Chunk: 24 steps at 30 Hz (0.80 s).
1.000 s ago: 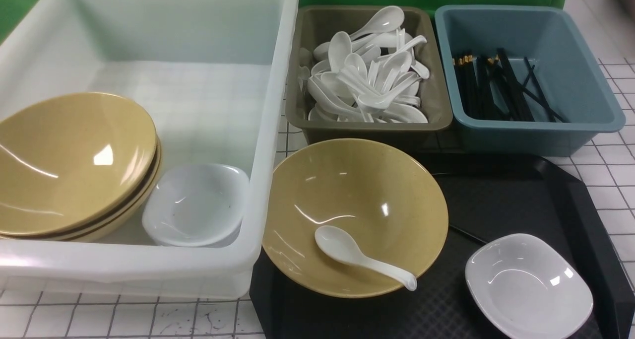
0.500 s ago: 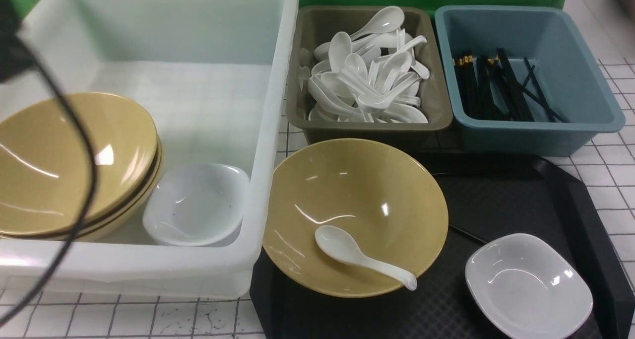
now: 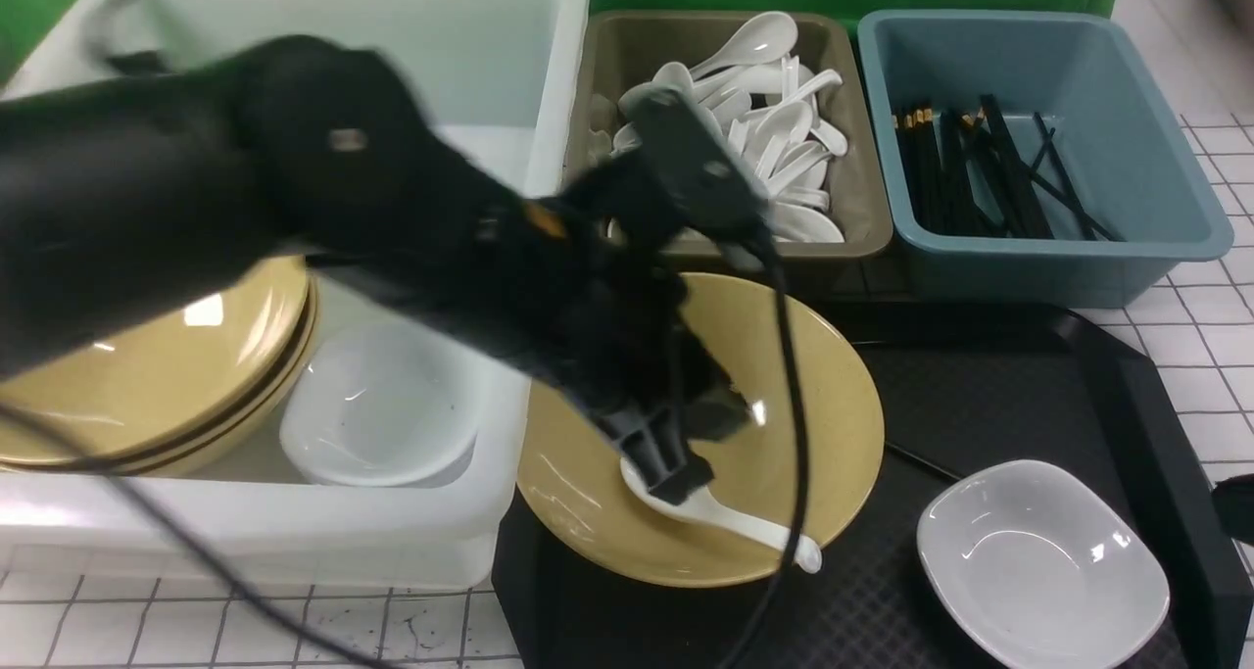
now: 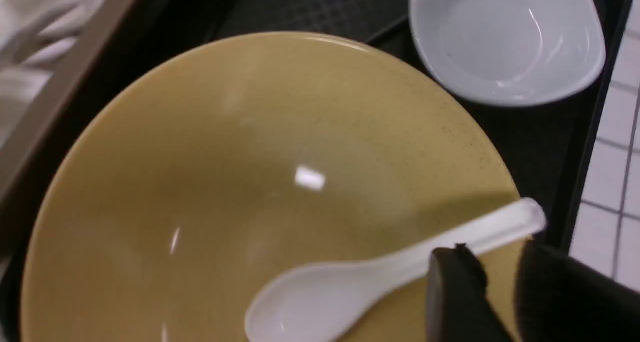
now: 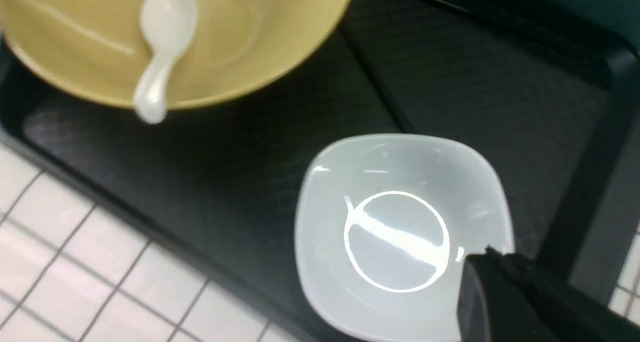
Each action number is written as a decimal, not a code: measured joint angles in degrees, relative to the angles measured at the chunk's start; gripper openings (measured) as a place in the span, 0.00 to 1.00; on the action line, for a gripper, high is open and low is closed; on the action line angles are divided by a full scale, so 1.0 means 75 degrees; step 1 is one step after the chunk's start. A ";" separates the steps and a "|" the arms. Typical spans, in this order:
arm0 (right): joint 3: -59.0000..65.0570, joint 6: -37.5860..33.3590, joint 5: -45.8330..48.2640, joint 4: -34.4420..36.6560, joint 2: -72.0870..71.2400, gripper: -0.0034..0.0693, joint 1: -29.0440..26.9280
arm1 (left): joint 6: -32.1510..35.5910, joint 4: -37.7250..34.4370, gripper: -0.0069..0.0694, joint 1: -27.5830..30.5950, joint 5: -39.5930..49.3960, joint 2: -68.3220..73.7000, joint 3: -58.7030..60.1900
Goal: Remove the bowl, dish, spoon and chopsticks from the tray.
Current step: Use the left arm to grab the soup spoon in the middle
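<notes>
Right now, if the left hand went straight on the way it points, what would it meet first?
The left hand would likely meet the spoon first, at its handle, in the bowl; depth is unclear.

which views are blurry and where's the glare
Front view: the left arm is motion-smeared, the rest sharp. Left wrist view: soft all over, with a small glare spot on the bowl. Right wrist view: slightly blurred, with ring-shaped glare in the dish.

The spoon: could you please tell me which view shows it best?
Left wrist view: the spoon shows large, scoop to handle. The right wrist view shows it smaller and blurred; from the front, the left arm overlaps its scoop.
</notes>
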 joint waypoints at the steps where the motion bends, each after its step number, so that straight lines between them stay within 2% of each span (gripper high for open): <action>1: 0.0000 -0.0036 0.0000 0.0000 0.0000 0.10 0.0089 | 0.0267 0.0000 0.42 -0.0015 0.0081 0.0294 -0.0189; 3: 0.0000 -0.0104 0.0000 0.0000 0.0000 0.10 0.0253 | 0.0764 0.0034 0.52 -0.0028 0.0259 0.0850 -0.0528; 5: 0.0000 -0.0125 0.0000 0.0000 0.0000 0.10 0.0296 | 0.1013 0.0072 0.55 -0.0044 0.0363 0.1105 -0.0647; 6: 0.0000 -0.0129 -0.0006 0.0000 0.0000 0.10 0.0357 | 0.1440 0.0209 0.58 -0.0067 0.0589 0.1520 -0.0805; 12: 0.0000 -0.0129 -0.0053 0.0000 0.0000 0.10 0.0368 | 0.2196 0.1023 0.56 -0.0162 0.1162 0.2228 -0.1044; 17: 0.0000 -0.0129 -0.0058 0.0000 0.0000 0.10 0.0383 | 0.3122 0.1292 0.47 -0.0202 0.1170 0.2610 -0.1052; 20: 0.0000 -0.0031 -0.0065 0.0000 0.0000 0.10 0.0392 | 0.3378 0.1112 0.34 -0.0195 0.0803 0.2822 -0.1083; 23: 0.0000 0.0049 -0.0132 0.0000 0.0000 0.10 0.0392 | 0.3298 0.0632 0.19 -0.0136 0.0525 0.2883 -0.1139; 24: 0.0000 0.0060 -0.0160 0.0000 0.0000 0.10 0.0392 | 0.3210 0.0523 0.17 -0.0106 0.0488 0.2883 -0.1161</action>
